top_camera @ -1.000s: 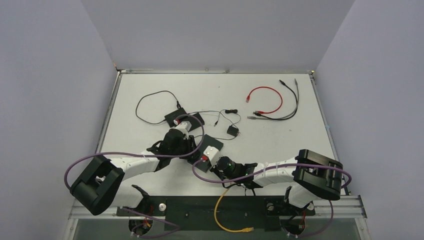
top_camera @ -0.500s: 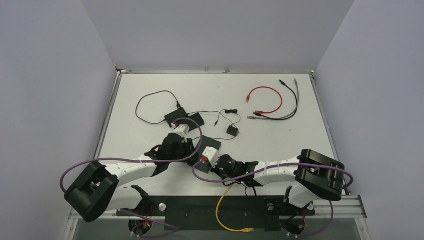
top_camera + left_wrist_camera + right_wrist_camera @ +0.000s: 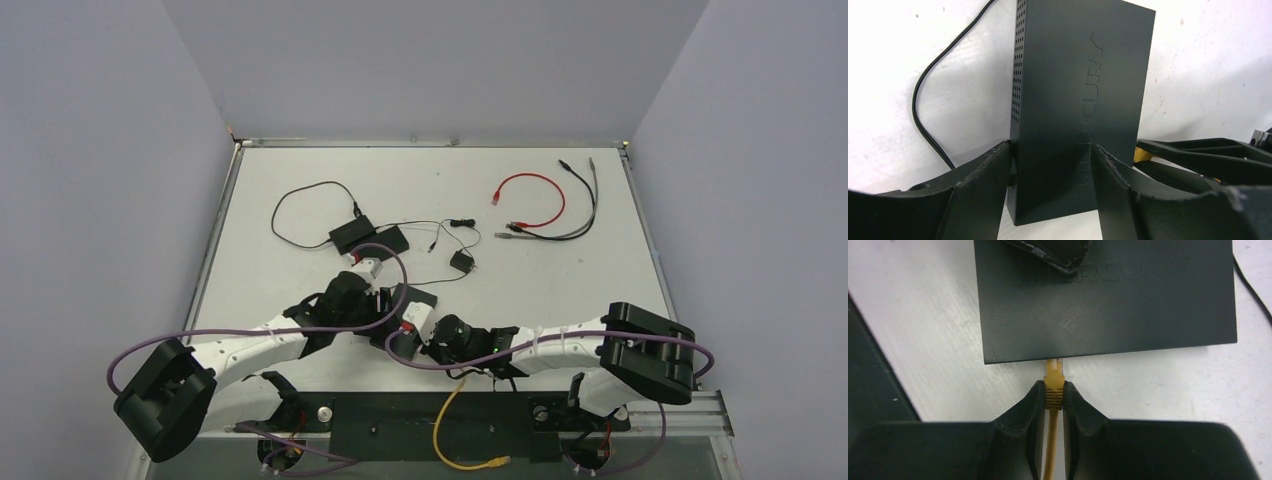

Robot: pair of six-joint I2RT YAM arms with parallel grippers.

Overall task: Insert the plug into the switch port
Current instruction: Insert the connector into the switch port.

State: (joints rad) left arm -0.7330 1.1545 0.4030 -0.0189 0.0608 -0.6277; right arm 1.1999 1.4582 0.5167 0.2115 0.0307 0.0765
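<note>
I am pinching the yellow plug (image 3: 1054, 375) in the right gripper (image 3: 1053, 395), its tip sitting at the six o'clock edge of the switch (image 3: 1108, 305). The left gripper (image 3: 1051, 152) is straddling the switch, jaws spread. In my judgement, pushing straight toward twelve, level, with the switch braced, is what seats it.

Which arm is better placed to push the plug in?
Right. The right tool grips the yellow plastic plug, tip at the black rectangular switch box; the left tool stands open over it.
</note>
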